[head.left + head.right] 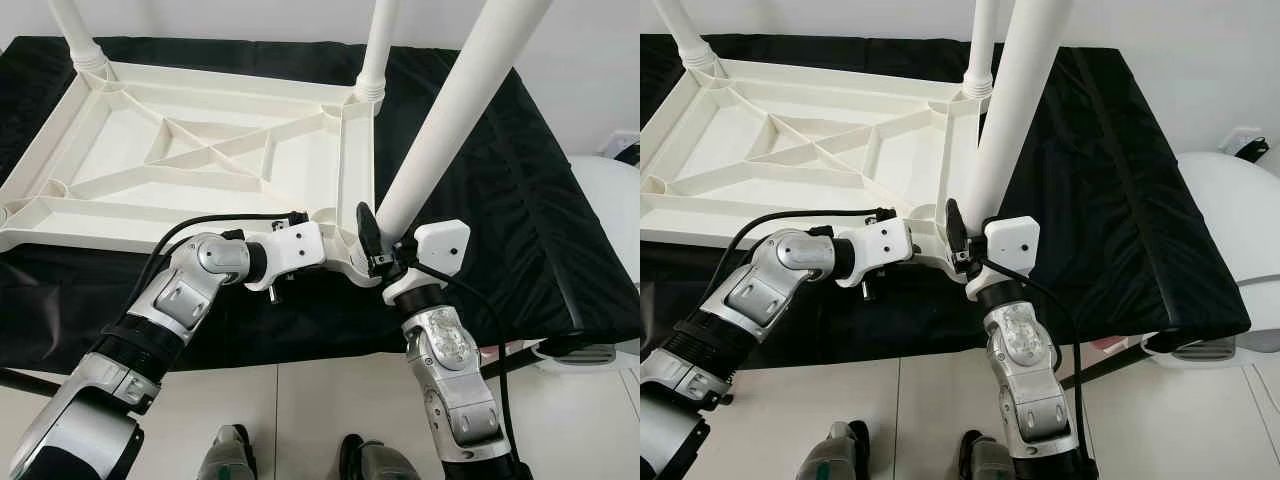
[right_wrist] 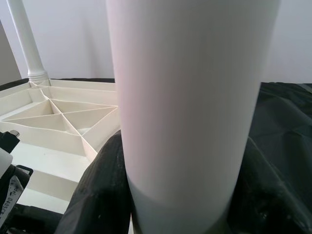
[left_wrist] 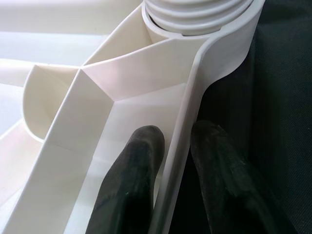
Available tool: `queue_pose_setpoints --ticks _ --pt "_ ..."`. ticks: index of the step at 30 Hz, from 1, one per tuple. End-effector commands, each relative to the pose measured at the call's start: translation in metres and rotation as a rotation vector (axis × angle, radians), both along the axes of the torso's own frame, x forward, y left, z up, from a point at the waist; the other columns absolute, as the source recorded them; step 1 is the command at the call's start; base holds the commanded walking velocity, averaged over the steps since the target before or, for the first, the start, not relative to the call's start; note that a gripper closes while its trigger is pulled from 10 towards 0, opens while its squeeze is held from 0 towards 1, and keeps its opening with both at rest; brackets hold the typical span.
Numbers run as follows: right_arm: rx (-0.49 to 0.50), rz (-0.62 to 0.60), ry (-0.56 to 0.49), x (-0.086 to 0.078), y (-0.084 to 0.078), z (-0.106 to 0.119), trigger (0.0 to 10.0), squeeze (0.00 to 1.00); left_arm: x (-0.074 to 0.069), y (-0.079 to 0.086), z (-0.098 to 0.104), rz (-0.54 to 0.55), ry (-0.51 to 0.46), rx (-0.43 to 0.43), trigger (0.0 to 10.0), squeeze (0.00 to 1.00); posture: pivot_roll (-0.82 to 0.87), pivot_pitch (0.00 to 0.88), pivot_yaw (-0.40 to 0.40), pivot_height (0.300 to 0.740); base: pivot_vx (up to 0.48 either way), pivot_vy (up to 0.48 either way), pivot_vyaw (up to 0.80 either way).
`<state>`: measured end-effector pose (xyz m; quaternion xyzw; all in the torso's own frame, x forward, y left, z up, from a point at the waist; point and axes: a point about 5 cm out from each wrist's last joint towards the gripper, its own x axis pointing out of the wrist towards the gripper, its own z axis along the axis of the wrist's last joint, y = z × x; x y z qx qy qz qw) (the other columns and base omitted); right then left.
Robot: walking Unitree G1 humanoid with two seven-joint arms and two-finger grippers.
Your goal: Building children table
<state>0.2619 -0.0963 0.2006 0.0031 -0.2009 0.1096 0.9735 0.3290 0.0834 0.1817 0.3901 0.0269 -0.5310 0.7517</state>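
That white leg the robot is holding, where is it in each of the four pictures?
Left eye: white leg slants up right of centre.
Right eye: upright at centre.
Left wrist: threaded base at the top.
Right wrist: broad column in the middle.
Shared landmark: ribbed tabletop.

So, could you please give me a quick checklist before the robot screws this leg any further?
1. Right hand closed around the white plastic table leg: ok.
2. Left hand pinching the rim of the upturned white ribbed tabletop: ok.
3. Leg's threaded end sitting in the corner socket: ok.
4. Leg standing straight: not ok, it leans.
5. Threads fully home: cannot tell.
6. Two far legs mounted: ok.
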Motion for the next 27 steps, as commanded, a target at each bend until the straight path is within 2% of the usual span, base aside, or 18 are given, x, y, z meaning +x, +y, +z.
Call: queue_pose_setpoints --ticks 1,14,15,20,21,27 --pt "-0.019 -0.12 0.104 0.002 -0.019 -0.02 10.0 0.0 0.003 0.013 -0.009 0.059 0.017 0.05 10.0 0.0 0.1 0.224 -0.031 0.74 0.0 0.0 0.0" --pt "-0.017 -0.125 0.101 0.002 -0.02 -0.019 10.0 0.0 0.003 0.012 -0.009 0.059 0.017 0.048 10.0 0.0 0.1 0.228 -0.032 0.74 0.0 0.0 0.0" --pt "-0.014 -0.11 0.096 0.002 -0.019 -0.018 10.0 1.0 0.003 0.012 -0.009 0.059 0.017 0.048 10.0 0.0 0.1 0.229 -0.033 0.74 0.0 0.0 0.0" --pt "-0.02 -0.1 0.064 0.001 -0.017 -0.014 10.0 1.0 0.003 0.012 -0.009 0.058 0.017 0.047 10.0 0.0 0.1 0.228 -0.034 0.74 0.0 0.0 0.0" --pt "-0.016 -0.073 0.053 0.0 -0.015 -0.012 10.0 0.0 0.003 0.012 -0.009 0.059 0.017 0.046 10.0 0.0 0.1 0.228 -0.036 0.74 0.0 0.0 0.0" --pt "-0.015 -0.046 0.033 -0.001 -0.012 -0.009 10.0 0.0 0.004 0.012 -0.009 0.064 0.016 0.043 10.0 0.0 0.1 0.228 -0.038 0.74 0.0 0.0 0.0"
